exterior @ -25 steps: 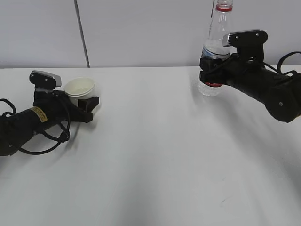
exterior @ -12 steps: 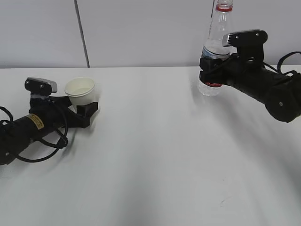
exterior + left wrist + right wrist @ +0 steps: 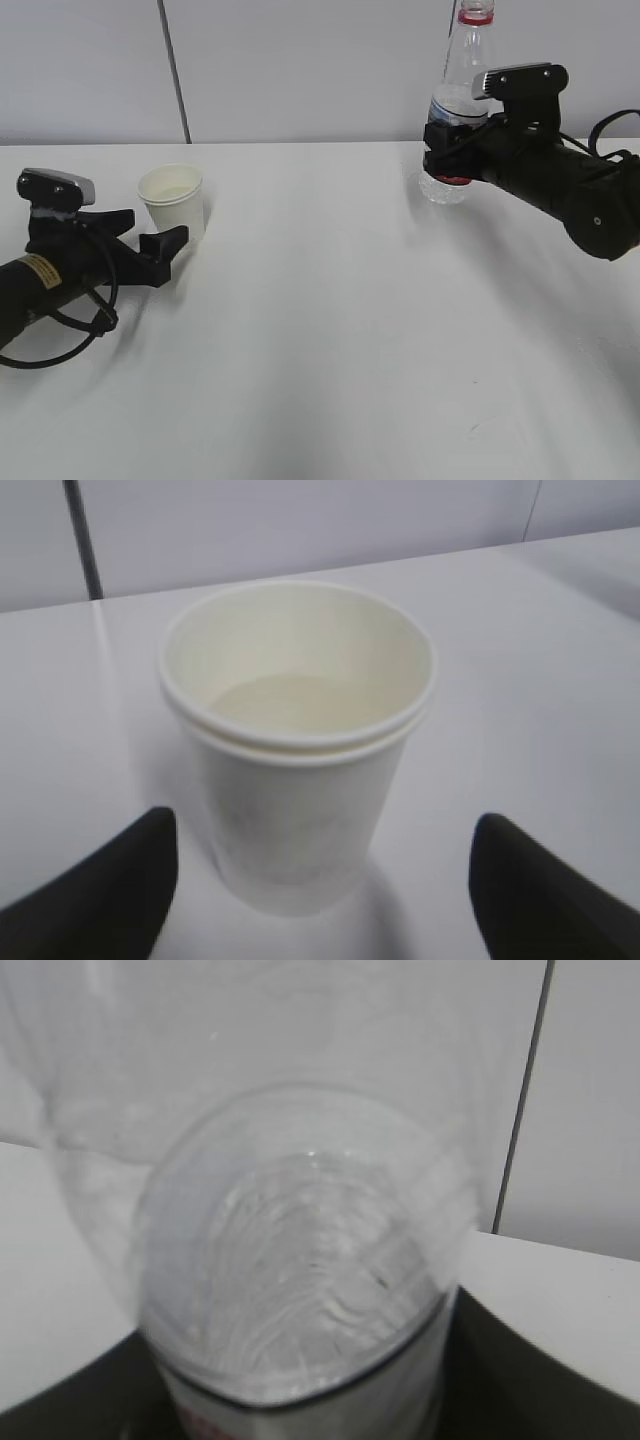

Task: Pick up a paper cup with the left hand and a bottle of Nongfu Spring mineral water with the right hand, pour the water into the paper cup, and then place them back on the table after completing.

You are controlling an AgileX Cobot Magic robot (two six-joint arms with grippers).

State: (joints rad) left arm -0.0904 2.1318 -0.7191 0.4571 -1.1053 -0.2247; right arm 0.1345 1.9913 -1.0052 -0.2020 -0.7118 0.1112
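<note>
The white paper cup (image 3: 172,200) stands upright on the table (image 3: 320,330) at the left, with clear water (image 3: 300,702) in its bottom. In the left wrist view the cup (image 3: 300,780) is just ahead of the fingers. My left gripper (image 3: 148,234) is open and empty, just left of and in front of the cup, not touching it. My right gripper (image 3: 445,160) is shut on the lower part of the clear water bottle (image 3: 462,90), which it holds upright in the air at the back right, uncapped, with a red neck ring. The bottle (image 3: 300,1260) fills the right wrist view.
A grey wall with a dark vertical seam (image 3: 172,70) stands behind the table's far edge. A small dark scuff mark (image 3: 480,425) lies at the front right of the tabletop.
My left gripper has let go of the cup and drawn back to the left, leaving it standing. The right arm and the bottle have not moved.
</note>
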